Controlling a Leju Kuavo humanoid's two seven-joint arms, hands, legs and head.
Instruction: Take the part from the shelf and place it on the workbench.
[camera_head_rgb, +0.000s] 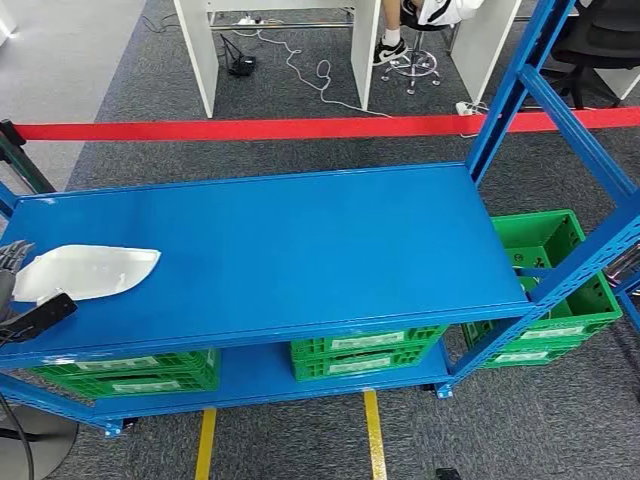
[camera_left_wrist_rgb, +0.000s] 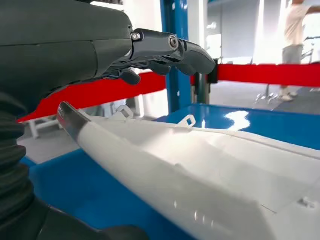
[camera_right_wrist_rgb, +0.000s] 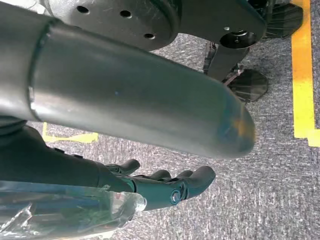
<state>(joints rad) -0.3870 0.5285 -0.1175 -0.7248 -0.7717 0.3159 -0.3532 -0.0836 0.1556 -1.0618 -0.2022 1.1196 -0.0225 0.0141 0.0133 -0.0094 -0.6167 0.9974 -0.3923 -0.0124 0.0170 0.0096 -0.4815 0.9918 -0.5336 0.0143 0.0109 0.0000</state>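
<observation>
White part (camera_head_rgb: 87, 272) lies flat on blue shelf (camera_head_rgb: 302, 250), left end, not lifted. My left hand (camera_head_rgb: 10, 268) at its edge, fingers (camera_left_wrist_rgb: 177, 50) spread above it, holding nothing. Right hand (camera_right_wrist_rgb: 166, 185) hangs over floor, fingers loosely extended, empty. Judgement: grasp, carry, placing on workbench all remain

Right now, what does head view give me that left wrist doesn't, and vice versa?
Head view only: the green crates under the shelf top, more green crates beyond its right end, yellow floor lines, and the part's full outline lying at the shelf's left end. Left wrist only: the left hand's fingers spread above the part, apparently not touching it. Both: the white part, the blue shelf, the red barrier tape and the left hand.
</observation>
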